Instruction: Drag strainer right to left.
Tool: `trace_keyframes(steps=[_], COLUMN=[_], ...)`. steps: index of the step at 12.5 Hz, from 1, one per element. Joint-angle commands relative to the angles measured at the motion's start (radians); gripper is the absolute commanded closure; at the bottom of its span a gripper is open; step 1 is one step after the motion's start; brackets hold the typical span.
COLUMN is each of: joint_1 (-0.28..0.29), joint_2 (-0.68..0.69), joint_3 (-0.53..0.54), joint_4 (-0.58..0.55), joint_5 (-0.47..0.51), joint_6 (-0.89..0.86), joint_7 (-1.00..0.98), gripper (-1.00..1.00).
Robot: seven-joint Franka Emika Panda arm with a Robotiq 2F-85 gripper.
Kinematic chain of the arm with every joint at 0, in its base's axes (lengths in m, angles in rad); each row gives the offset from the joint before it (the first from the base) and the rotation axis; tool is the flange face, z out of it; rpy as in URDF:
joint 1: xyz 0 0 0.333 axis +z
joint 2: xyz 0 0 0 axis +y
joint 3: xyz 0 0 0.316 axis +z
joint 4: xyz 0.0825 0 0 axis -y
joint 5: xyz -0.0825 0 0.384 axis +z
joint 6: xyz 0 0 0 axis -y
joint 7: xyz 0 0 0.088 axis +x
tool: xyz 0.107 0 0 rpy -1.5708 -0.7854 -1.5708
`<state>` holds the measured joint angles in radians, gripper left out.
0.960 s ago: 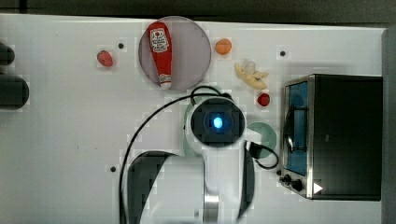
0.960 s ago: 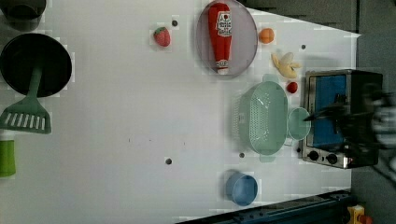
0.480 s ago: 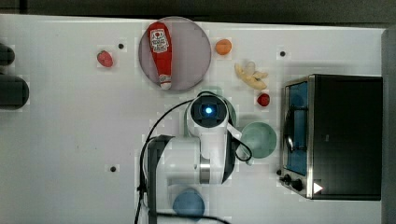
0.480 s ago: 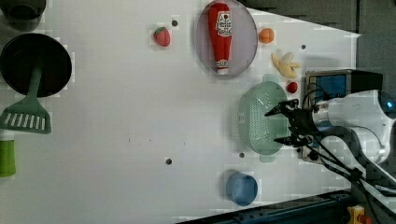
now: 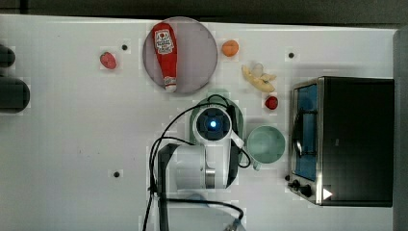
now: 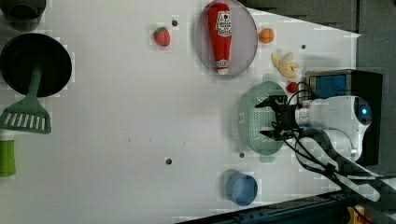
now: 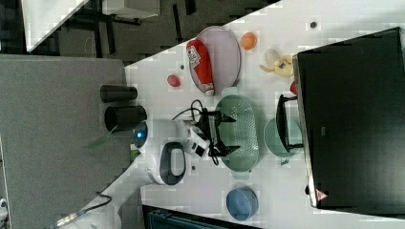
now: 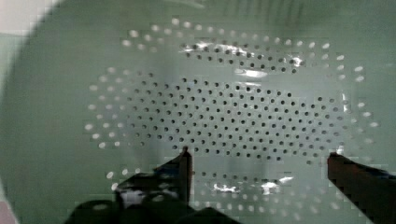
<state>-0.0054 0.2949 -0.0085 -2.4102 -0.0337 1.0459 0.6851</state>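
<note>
Left view, hand [image 6: 272, 117] spread wide, over strainer [image 6: 254, 121]

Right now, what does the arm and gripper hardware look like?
White glossy arm with dark grey joint sections and a glowing blue light on its round wrist housing. Black gripper with two slim black fingers. Loose black cables loop alongside it.

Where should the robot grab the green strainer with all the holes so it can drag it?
Probably the long side wall of the strainer, taken from above. It sits upright with its mouth open upward, and the tool hangs open over the bowl, so one finger could go inside and one outside the thin rim. The tab handles at the ends look too small to pinch firmly.
</note>
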Motion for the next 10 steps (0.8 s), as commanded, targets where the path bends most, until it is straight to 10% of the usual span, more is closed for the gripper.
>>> trace_keyframes(steps=[1, 10], joint_1=[0.005, 0.073], joint_2=[0.070, 0.116], joint_3=[0.024, 0.044], joint_4=[0.004, 0.010], joint_5=[0.009, 0.036], joint_6=[0.093, 0.103], joint_7=[0.058, 0.094], gripper=[-1.00, -1.00])
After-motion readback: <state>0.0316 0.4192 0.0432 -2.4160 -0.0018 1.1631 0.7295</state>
